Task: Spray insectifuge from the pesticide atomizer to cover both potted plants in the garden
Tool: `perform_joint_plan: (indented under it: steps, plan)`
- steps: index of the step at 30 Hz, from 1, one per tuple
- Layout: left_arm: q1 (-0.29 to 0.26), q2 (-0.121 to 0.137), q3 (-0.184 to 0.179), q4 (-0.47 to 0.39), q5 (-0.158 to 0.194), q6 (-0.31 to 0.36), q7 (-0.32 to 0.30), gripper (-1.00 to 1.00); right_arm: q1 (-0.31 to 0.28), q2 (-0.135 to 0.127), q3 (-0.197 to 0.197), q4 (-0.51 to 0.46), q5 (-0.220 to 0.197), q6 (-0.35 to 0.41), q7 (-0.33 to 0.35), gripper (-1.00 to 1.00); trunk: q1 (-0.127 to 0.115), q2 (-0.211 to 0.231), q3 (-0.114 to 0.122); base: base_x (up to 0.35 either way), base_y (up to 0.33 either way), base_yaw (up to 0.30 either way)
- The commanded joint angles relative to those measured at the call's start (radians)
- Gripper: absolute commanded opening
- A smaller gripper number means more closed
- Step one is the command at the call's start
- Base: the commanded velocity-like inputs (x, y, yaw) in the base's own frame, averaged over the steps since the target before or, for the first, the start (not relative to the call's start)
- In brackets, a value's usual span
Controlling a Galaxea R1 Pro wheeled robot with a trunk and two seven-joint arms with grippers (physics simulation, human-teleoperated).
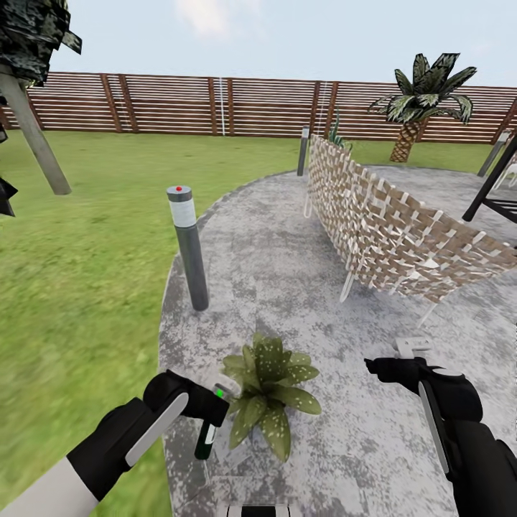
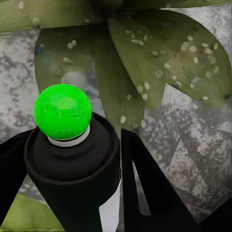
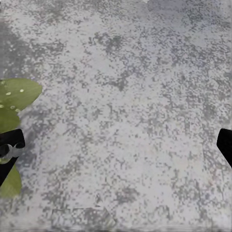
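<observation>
Left gripper (image 1: 210,409): jaws clamped around the pesticide atomizer (image 1: 207,435), which hangs tilted at the patio edge, touching the leaves of the potted plant (image 1: 269,391); the left wrist view looks down on the bottle's dark cap and a tip that glows green (image 2: 63,111) rather than red, with speckled leaves (image 2: 159,58) right behind it.
Why held so: the nozzle end is aimed into the rosette, a fit pose for spraying at close range; I judge spraying is under way or about to start.
Right gripper (image 1: 384,368): jaws spread wide and empty, fingertips at the two edges of the right wrist view, hovering over the bare stone patio (image 3: 135,96), kept clear of the plant.
Plant: sits on the round grey patio (image 1: 287,244), near the grey post (image 1: 188,244) and in front of the woven chair (image 1: 388,222).
Second plant: behind the woven chair, near the far grey post.
Backdrop: lawn (image 1: 79,237), slat fence (image 1: 215,106), palm (image 1: 424,100).
</observation>
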Motion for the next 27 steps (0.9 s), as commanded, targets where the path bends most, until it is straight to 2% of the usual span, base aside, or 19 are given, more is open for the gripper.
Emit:
perform_joint_plan:
  steps: [1,7,9,12,15,16,17,18,19,20,22,27]
  plan:
    - [0.001,0.001,0.000,0.000,-0.005,0.002,-0.005,-1.00,0.000,-0.001,-0.001,-0.001,0.011,0.003,0.010,1.00,-0.001,0.000,-0.001,-0.232,0.147,0.000]
    - [0.016,0.007,0.005,0.007,-0.005,0.002,-0.003,-1.00,-0.001,0.000,-0.004,-0.001,0.011,0.002,0.010,1.00,-0.001,0.000,-0.001,-0.218,0.241,0.000]
    - [0.017,0.007,0.005,0.029,-0.005,0.002,-0.003,-1.00,-0.002,0.000,-0.004,-0.001,0.011,0.003,0.009,1.00,-0.001,0.000,-0.001,-0.198,0.272,0.000]
    - [0.018,0.007,0.005,0.108,-0.007,0.002,-0.003,-1.00,-0.006,0.000,-0.004,-0.001,0.011,0.003,0.009,1.00,-0.001,0.000,-0.001,-0.194,0.275,0.000]
    - [0.018,0.007,0.000,0.133,-0.007,0.002,0.000,-1.00,-0.007,-0.001,-0.004,-0.001,0.011,0.005,0.009,1.00,-0.001,0.000,-0.001,-0.102,0.226,-0.057]
    - [0.019,0.005,0.003,0.139,-0.010,-0.053,0.011,-1.00,-0.014,-0.002,-0.004,-0.001,0.011,0.011,0.009,1.00,-0.001,0.000,-0.001,-0.008,0.021,-0.253]
    - [0.019,0.005,0.006,0.139,-0.010,-0.077,0.011,-1.00,-0.016,-0.002,-0.004,-0.001,0.011,0.012,0.009,1.00,-0.001,0.000,-0.001,-0.005,0.013,-0.261]
    - [0.008,0.030,0.033,0.191,-0.006,-0.138,0.006,-1.00,-0.018,-0.001,-0.005,-0.001,0.011,0.012,0.009,1.00,-0.001,0.000,-0.001,-0.001,0.002,-0.272]
    - [0.013,0.034,0.135,0.237,-0.003,-0.150,0.001,-1.00,-0.019,-0.003,-0.005,-0.001,0.011,0.014,0.009,1.00,-0.001,0.000,-0.001,0.000,0.001,-0.273]
    - [0.018,0.035,0.158,0.247,-0.002,-0.153,0.000,-1.00,-0.019,-0.004,-0.005,-0.001,0.011,0.014,0.009,1.00,-0.001,0.000,-0.001,0.000,0.000,-0.274]
    - [0.032,0.032,0.178,0.258,0.000,-0.155,-0.002,-1.00,-0.020,-0.005,-0.005,-0.001,0.011,0.014,0.009,1.00,-0.001,0.000,-0.001,0.000,0.134,-0.274]
    - [0.037,0.031,0.181,0.265,-0.001,-0.163,-0.002,-1.00,-0.020,-0.007,-0.005,-0.001,0.012,0.014,0.009,1.00,-0.001,0.000,-0.001,0.000,0.280,-0.274]
